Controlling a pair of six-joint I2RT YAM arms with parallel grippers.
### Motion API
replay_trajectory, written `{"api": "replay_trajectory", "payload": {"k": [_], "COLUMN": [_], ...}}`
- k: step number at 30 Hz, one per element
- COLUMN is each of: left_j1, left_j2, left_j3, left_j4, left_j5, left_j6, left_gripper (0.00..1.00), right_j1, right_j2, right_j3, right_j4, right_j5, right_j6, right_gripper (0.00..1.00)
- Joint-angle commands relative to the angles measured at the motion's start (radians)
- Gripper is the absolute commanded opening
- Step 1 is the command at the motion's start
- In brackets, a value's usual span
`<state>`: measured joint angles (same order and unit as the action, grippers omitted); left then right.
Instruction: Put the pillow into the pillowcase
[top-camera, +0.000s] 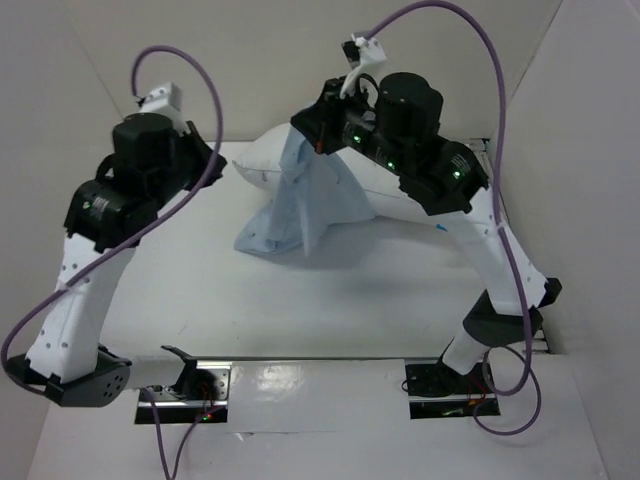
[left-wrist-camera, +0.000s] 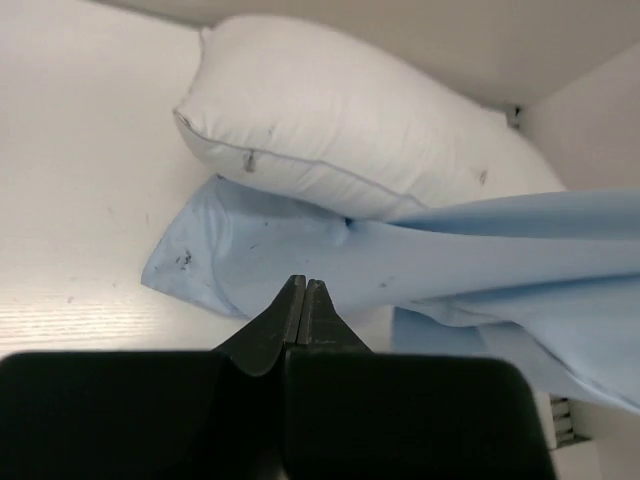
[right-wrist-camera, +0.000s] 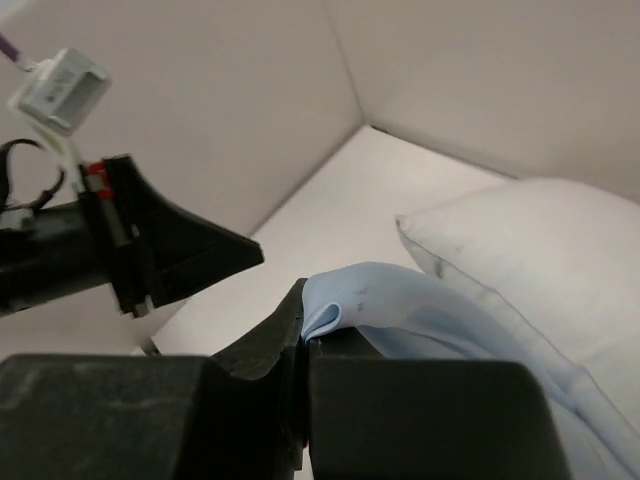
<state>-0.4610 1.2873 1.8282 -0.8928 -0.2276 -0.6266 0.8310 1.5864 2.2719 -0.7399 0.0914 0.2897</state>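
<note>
The plump white pillow (top-camera: 262, 163) lies at the back of the table, its right part hidden under my right arm. Its full length shows in the left wrist view as the pillow (left-wrist-camera: 340, 130). The light blue pillowcase (top-camera: 290, 215) hangs in a limp drape in front of it, lifted at its top edge. My right gripper (right-wrist-camera: 318, 322) is shut on a small fold of the pillowcase (right-wrist-camera: 400, 305), above the pillow (right-wrist-camera: 560, 250). My left gripper (left-wrist-camera: 304, 287) is shut on nothing, hovering just short of the pillowcase (left-wrist-camera: 420, 260).
White enclosure walls (top-camera: 590, 120) stand close at the back and both sides. Purple cables (top-camera: 495, 90) loop above both arms. My left arm's wrist (right-wrist-camera: 170, 250) hangs near the right gripper. The pillowcase's lower corner (left-wrist-camera: 175, 265) rests on the table.
</note>
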Motion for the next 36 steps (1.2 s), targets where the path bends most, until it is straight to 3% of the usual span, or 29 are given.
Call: {"api": "replay_trajectory", "payload": {"k": [1,6,9,10,12,13,14,17,26,30,36], "left_j1": [0.060,0.157,0.189,0.189,0.200,0.200,0.200,0.200,0.151,0.049,-0.134], "left_j2": [-0.045,-0.054,-0.066,-0.086,-0.120,-0.140,-0.172,-0.192,-0.148,-0.091,-0.051], "left_j3": [0.112,0.189,0.054,0.004,-0.158,-0.209,-0.251,-0.343,-0.412,-0.423,-0.392], "left_j4": [-0.124,-0.170,-0.149,-0.131,-0.034,0.007,0.044,0.149,0.307,0.373,0.394], "left_j5": [0.045,0.094,0.194,0.217,0.287,0.312,0.327,0.353,0.410,0.381,0.220], "left_j6": [0.041,0.071,0.086,0.096,0.119,0.119,0.128,0.149,0.258,0.320,0.401], "left_gripper": [0.00,0.01,0.10,0.21,0.32,0.46,0.68,0.88,0.93,0.93,0.96], "right_j1": [0.005,-0.050,-0.124,-0.141,-0.177,-0.178,-0.193,-0.217,-0.268,-0.277,-0.277], "right_j2": [0.067,0.275,0.406,0.415,0.396,0.380,0.365,0.319,0.135,0.124,0.124], "right_j3": [0.106,0.158,0.213,0.192,0.137,0.070,0.039,-0.038,-0.348,-0.357,-0.377], "right_j4": [0.262,0.387,0.349,0.349,0.376,0.385,0.386,0.353,0.347,0.321,0.321], "right_j5": [-0.182,-0.222,-0.283,-0.303,-0.346,-0.357,-0.375,-0.452,-0.573,-0.587,-0.614], "right_j6": [-0.037,0.020,0.080,0.091,0.111,0.111,0.111,0.088,0.098,0.111,0.131], "right_gripper": [0.00,0.00,0.00,0.00,0.00,0.00,0.00,0.00,0.00,0.00,0.00]}}
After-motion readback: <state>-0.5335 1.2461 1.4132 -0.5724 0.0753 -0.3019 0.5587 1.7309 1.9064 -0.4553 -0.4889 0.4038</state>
